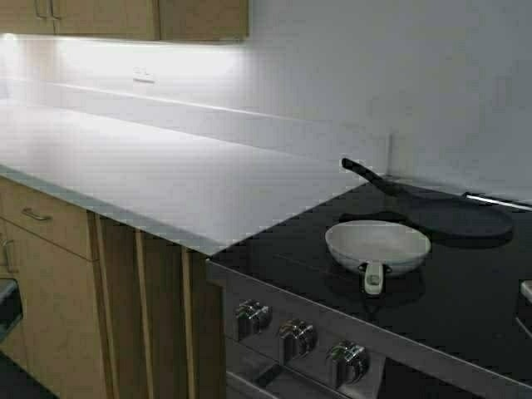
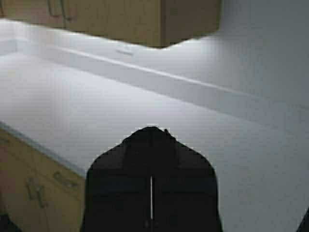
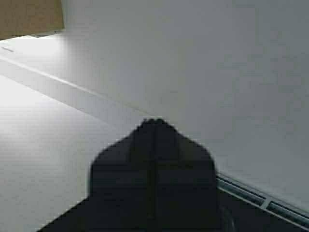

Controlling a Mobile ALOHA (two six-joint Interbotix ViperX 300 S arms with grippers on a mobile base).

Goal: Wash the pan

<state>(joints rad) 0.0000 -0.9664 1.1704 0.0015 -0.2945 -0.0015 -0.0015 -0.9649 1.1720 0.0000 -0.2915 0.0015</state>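
The pan (image 1: 378, 243) is small, shallow, round and white. It sits on the black glass stovetop (image 1: 465, 307), its short pale handle (image 1: 374, 278) pointing toward the front edge. Only a bit of each gripper shows in the high view. In the left wrist view my left gripper (image 2: 152, 129) is shut and empty, held above the white countertop (image 2: 72, 111). In the right wrist view my right gripper (image 3: 154, 121) is shut and empty, facing the white wall above the back edge of the stove (image 3: 260, 198). The pan is out of both wrist views.
A larger flat black pan (image 1: 457, 218) with a long black handle lies behind the white pan. Three stove knobs (image 1: 298, 337) line the front panel. A long white countertop (image 1: 141, 174) runs to the left over wooden cabinets (image 1: 58, 316). Wooden wall cabinets (image 1: 125, 17) hang above.
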